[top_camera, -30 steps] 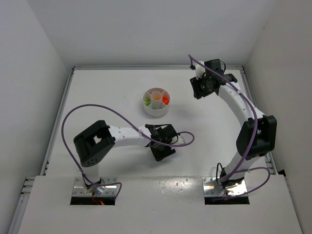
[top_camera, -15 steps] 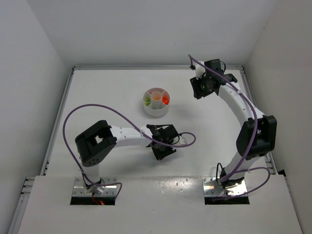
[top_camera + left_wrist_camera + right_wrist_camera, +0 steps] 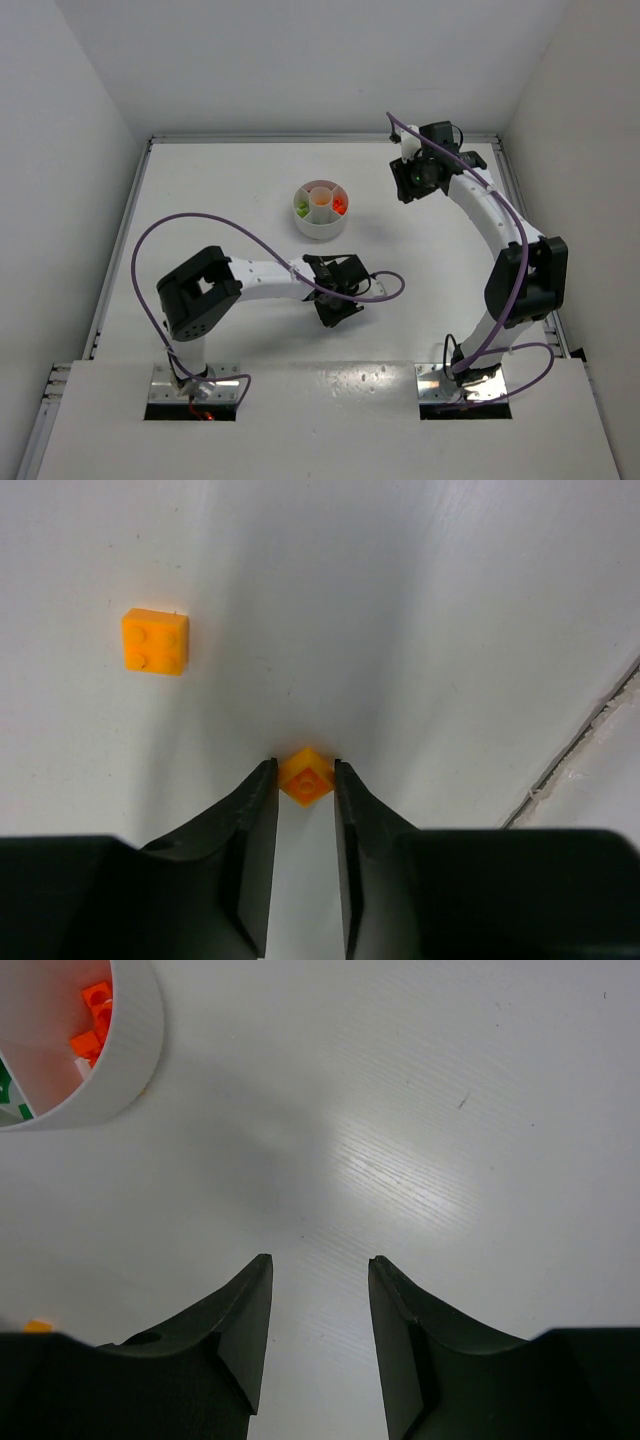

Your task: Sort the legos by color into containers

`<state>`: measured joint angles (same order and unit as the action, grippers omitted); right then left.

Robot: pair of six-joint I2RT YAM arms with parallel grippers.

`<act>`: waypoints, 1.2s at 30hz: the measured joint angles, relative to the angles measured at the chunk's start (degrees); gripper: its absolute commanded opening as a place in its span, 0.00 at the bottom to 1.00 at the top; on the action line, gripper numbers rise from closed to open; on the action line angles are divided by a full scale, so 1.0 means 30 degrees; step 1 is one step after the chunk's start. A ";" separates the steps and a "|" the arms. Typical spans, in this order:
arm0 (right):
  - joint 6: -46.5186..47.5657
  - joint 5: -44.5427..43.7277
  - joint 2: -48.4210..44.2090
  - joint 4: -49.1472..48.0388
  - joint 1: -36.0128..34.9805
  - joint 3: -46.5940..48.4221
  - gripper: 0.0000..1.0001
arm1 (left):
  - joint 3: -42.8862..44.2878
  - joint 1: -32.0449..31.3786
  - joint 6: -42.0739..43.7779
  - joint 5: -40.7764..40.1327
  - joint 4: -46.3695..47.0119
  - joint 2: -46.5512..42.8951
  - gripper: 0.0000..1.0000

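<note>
My left gripper [image 3: 305,769] is low over the table with a tiny orange lego [image 3: 306,779] pinched corner-on between its two fingertips. A second, square orange lego [image 3: 155,640] lies loose up and to the left of it. In the top view the left gripper [image 3: 337,306] is near the table's middle front, below the round white dish [image 3: 320,232], whose containers hold green, orange and red legos. My right gripper [image 3: 320,1260] hovers open and empty to the right of the dish [image 3: 142,1052]; red legos [image 3: 95,1018] show inside it.
A table seam [image 3: 580,738] runs diagonally to the right of the left gripper. A speck of orange [image 3: 38,1326] peeks out at the right wrist view's lower left edge. A purple cable [image 3: 380,292] loops beside the left wrist. White walls enclose the table.
The left gripper's jaws have narrowed onto the small orange lego and the left arm has shifted slightly right. The right arm has stayed still.
</note>
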<state>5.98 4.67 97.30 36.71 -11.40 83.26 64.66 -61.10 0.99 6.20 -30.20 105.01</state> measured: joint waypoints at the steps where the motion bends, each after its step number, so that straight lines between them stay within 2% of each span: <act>1: 0.0000 0.0000 0.0000 0.0000 0.0000 0.0000 0.44 | 0.0000 0.0000 -0.0015 0.0007 0.0015 0.0000 0.23; 10: 0.0007 0.0233 0.0000 -0.0058 0.0000 -0.0138 0.44 | -0.0007 0.0255 0.0590 0.0036 -0.0168 -0.0328 0.15; 14: 0.0007 0.0838 0.0000 -0.0087 -0.0007 -0.1042 0.42 | 0.0539 0.1370 0.1275 0.0146 -0.0889 -0.1996 0.15; 18: 0.0015 0.1588 0.0000 0.0044 -0.0036 -0.2106 0.41 | 0.4058 0.3628 0.1508 0.0488 -0.1042 -0.3752 0.15; 23: 0.0262 0.2412 0.0007 0.0437 -0.0160 -0.3402 0.41 | 0.7665 0.6346 0.1253 0.0670 0.0670 -0.4459 0.15; 29: 0.0656 0.3206 0.0000 0.0619 -0.0160 -0.3585 0.41 | 0.9646 0.8196 0.0372 0.1311 0.1122 -0.1749 0.15; 36: 0.0743 0.3628 -0.0022 0.0772 -0.0160 -0.4080 0.41 | 1.0499 0.9683 -0.0860 0.2142 0.0860 0.2157 0.15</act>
<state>8.21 15.55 97.23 39.03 -11.88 71.02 96.16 -32.05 -1.58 12.62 -27.62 111.48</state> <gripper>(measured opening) 0.413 0.294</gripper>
